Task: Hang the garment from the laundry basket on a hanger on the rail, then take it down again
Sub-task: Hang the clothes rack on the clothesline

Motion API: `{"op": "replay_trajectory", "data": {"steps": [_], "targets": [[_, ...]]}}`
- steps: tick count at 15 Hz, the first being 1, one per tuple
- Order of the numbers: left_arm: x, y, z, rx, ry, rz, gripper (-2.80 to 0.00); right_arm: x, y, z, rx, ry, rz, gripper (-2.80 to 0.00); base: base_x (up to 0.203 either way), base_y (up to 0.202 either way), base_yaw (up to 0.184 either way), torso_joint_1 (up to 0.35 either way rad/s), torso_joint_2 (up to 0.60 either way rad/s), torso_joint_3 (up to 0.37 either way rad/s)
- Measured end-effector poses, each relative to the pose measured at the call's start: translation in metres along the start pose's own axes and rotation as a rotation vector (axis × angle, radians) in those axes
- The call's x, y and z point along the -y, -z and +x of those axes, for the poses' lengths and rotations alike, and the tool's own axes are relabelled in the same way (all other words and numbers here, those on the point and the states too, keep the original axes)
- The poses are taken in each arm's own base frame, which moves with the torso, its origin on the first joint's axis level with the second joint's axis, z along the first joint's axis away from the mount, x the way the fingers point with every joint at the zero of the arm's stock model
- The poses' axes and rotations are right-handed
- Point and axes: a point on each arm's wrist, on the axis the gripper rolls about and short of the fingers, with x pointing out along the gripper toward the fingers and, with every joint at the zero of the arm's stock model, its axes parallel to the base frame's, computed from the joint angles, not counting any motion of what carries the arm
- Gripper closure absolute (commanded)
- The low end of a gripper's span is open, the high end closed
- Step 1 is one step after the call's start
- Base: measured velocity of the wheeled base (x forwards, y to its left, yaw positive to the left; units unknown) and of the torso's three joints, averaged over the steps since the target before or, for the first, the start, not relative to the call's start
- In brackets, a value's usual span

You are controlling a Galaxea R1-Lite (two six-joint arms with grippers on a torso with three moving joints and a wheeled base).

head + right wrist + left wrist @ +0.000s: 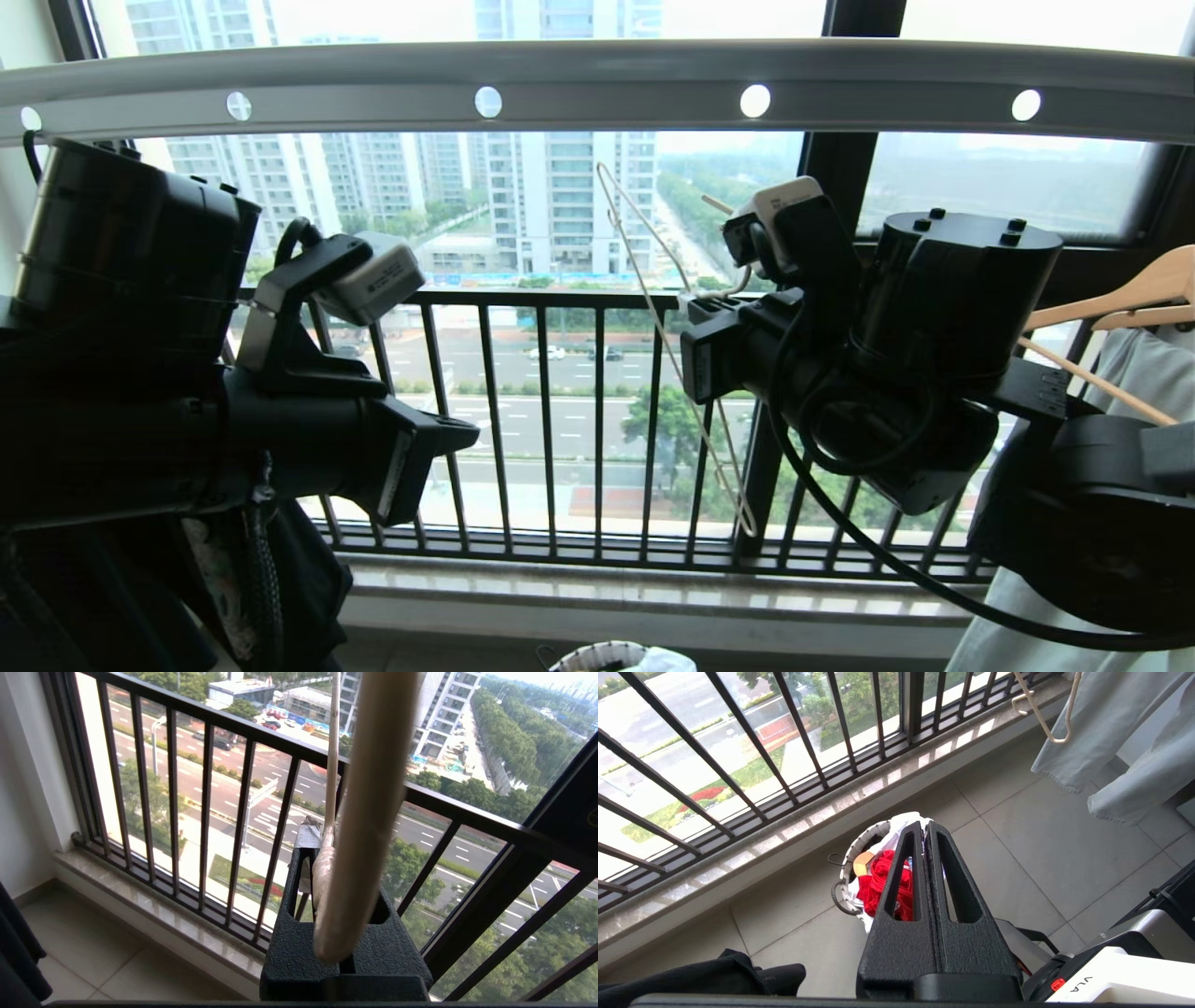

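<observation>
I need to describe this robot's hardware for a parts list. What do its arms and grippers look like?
Both arms are matt black with thick cylindrical joint housings topped by small bolts. The left gripper and right gripper have textured black wedge-shaped fingers with long cut-out slots. Each wrist carries a small pale grey camera box. A black cable loops beneath the right arm.

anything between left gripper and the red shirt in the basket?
Nothing. In the left wrist view the shut left gripper points down at the garment in the laundry basket, with only open air between; bare floor tiles surround the basket.
</observation>
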Motion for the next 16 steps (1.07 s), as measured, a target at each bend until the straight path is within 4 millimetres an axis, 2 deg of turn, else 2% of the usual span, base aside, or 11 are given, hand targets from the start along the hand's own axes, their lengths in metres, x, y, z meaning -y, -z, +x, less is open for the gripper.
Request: {"op": "replay_trajectory", "data": {"steps": [7,16], "targets": [[0.004,-0.005,-0.049,0.142,0.001,0.033,0.0,0.034,-0.031,0.003,-0.034,0.121,-0.033,0.0,0.0,0.0,0.0,0.0,0.0,0.0],[0.005,-0.006,-0.071,0.207,-0.001,0.052,0.0,0.041,-0.056,0.001,-0.023,0.141,-0.098,0.0,0.0,0.0,0.0,0.0,0.0,0.0]]}}
